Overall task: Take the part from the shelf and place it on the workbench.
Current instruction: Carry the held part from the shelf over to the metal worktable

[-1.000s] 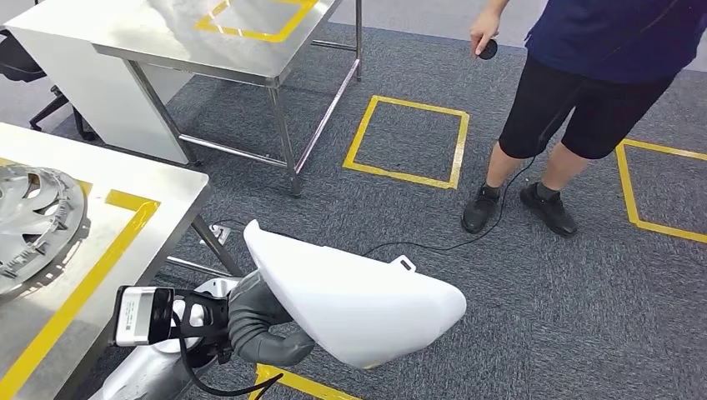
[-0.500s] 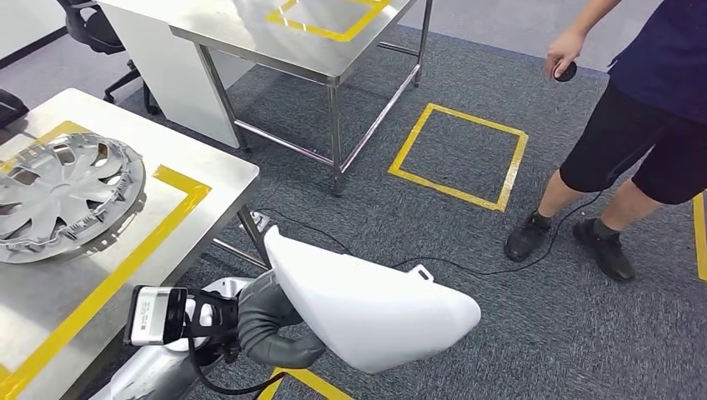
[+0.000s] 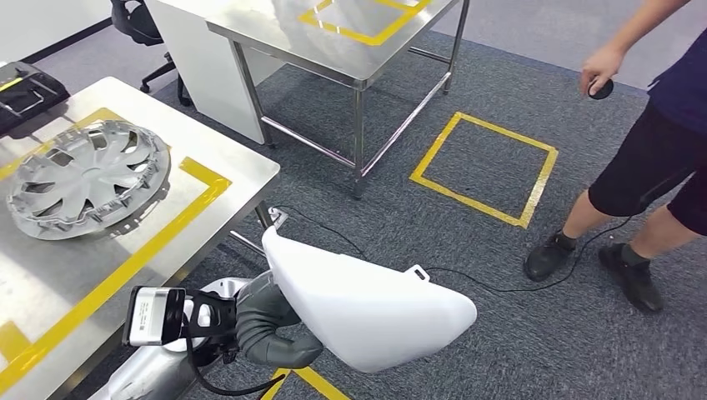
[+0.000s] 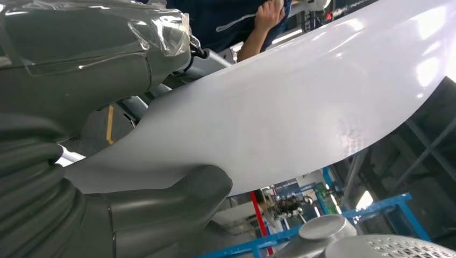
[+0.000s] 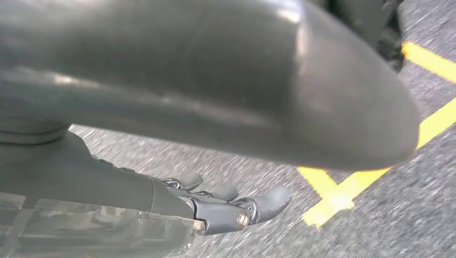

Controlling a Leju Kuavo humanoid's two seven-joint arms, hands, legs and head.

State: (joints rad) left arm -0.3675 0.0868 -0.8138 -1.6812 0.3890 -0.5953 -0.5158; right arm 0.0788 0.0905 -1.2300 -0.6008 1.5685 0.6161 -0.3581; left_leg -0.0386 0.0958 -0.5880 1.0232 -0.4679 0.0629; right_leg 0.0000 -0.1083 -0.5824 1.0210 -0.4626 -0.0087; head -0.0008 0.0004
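Bench (image 3: 242, 171) of brushed steel with yellow tape lines lies ahead and to the left of the large glossy white curved plastic panel (image 3: 367, 308), which the left hand (image 3: 267, 329) grips at its near end, thick grey thumb pressed on the underside and fingers (image 4: 75, 64) hidden by the panel. The panel's long axis runs rightward from that hand, out over the grey carpet, well apart from the bench edge. It looks smooth, thin-shelled and broad, with a small tab on its far rim. The right hand (image 5: 226, 207) hangs over the floor, fingers loosely apart, holding nothing.
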